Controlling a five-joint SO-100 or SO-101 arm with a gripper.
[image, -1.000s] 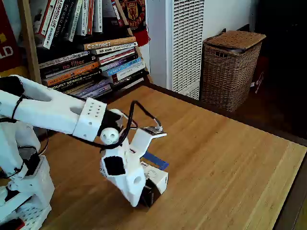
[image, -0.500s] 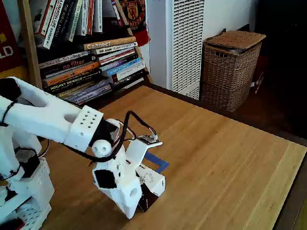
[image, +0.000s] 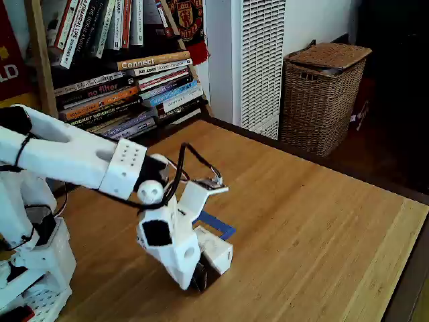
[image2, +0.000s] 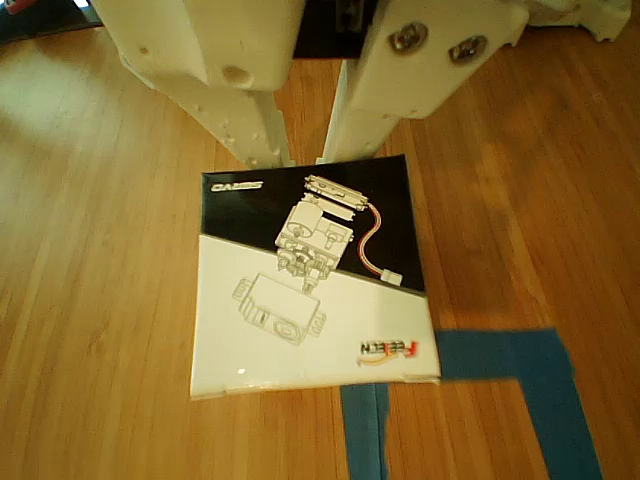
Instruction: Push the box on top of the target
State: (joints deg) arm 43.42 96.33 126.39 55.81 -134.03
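Wooden desk (image: 322,221), bookshelf (image: 114,74) behind. Jaws (image2: 305,155) slightly parted, tips against the box (image2: 315,290) edge, grasping nothing. Box overlaps the near corner of the blue target (image2: 530,390).

In the other view, the box (image2: 315,300) sits on the surface (image2: 100,250), overlapping the target's (image2: 520,370) corner, the end effector (image2: 308,150) touching behind it.
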